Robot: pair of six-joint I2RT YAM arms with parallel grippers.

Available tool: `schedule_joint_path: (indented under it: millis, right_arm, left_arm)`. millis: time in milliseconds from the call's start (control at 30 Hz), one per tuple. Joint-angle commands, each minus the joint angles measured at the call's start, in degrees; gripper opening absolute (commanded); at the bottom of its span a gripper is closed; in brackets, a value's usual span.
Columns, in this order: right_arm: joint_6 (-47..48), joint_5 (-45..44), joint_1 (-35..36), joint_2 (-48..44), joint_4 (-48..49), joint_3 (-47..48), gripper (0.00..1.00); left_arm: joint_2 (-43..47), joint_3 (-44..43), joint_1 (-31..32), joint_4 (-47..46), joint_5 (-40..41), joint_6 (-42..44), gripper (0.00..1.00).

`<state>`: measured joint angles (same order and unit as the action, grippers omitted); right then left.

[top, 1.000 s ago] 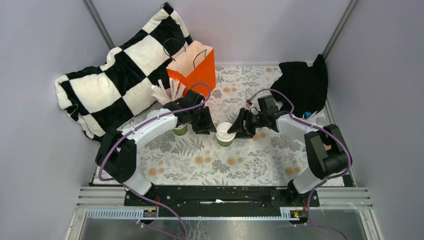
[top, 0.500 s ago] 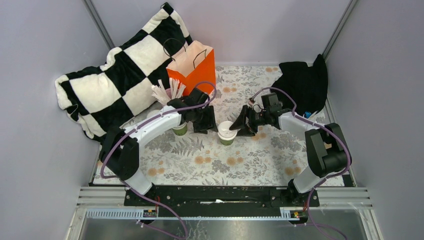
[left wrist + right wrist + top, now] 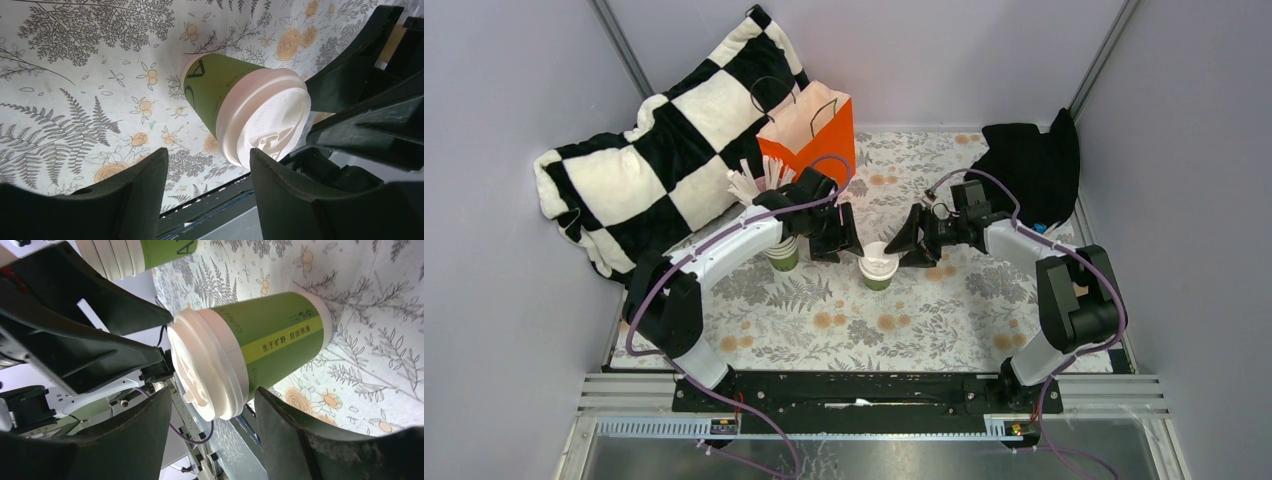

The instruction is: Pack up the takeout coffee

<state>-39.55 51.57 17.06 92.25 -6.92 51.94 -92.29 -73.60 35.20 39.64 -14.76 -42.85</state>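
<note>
One green paper cup with a white lid [image 3: 878, 270] stands upright on the floral table mat. A second lidded cup is not in view. My left gripper [image 3: 844, 240] is open just left of and behind the cup. My right gripper [image 3: 907, 244] is open just to its right. In the left wrist view the cup [image 3: 220, 90] lies beyond my open left gripper [image 3: 207, 162], untouched. In the right wrist view the cup [image 3: 270, 337] stands just past my open right gripper [image 3: 212, 400], its lid level with the fingertips. Neither gripper holds anything.
A stack of lidless green cups [image 3: 784, 256] stands under my left arm. An orange paper bag [image 3: 812, 135] stands open at the back, with a pink cup of white sticks [image 3: 759, 185] beside it. There is a checkered pillow [image 3: 654, 150] at back left and a black cloth [image 3: 1029, 165] at back right.
Both grippers have shifted a little toward the back of the table, the right one drawing slightly away from the cup. The lidded cup has stayed in place.
</note>
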Motion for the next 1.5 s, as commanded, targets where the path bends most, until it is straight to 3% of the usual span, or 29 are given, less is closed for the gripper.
schedule_joint_path:
  millis: [0, 233, 400, 600, 833, 1000, 1333, 1467]
  right_arm:
    - [1.2, 4.7, -2.0, 3.1, 2.7, 2.8, 0.67]
    - [-1.1, 6.1, -2.3, 9.1, 9.6, -0.8, 0.62]
    - [-3.5, 1.9, -2.3, 10.9, 10.6, -4.3, 0.57]
    - [1.0, -4.8, -2.9, 10.2, 0.0, -2.4, 0.59]
    - [8.3, -4.0, -3.1, 8.8, -9.4, 5.2, 0.66]
    - [10.1, -0.6, -3.1, 2.4, -13.5, 11.1, 0.78]
    - [10.1, 1.9, -2.3, -1.3, -12.6, 5.6, 0.77]
    - [8.5, 1.4, -2.9, -4.7, -11.2, 1.3, 0.71]
  left_arm:
    - [0.1, 1.6, -1.1, -8.1, -5.6, -2.9, 0.62]
    - [-1.1, 6.1, -1.1, -8.2, -3.7, -2.8, 0.52]
    - [-1.1, 10.1, -1.1, -8.2, -2.2, -2.2, 0.48]
    - [-0.9, 11.4, -1.1, -7.6, -0.9, -1.6, 0.47]
    - [-0.5, 8.7, -1.1, -6.3, -0.8, -0.6, 0.48]
    - [-1.2, 4.6, -1.1, -4.9, -1.4, -0.1, 0.53]
    - [0.2, -0.5, -1.1, -4.6, -3.7, 0.1, 0.79]
    - [-1.8, -1.3, -1.1, -6.7, -5.0, -0.7, 0.80]
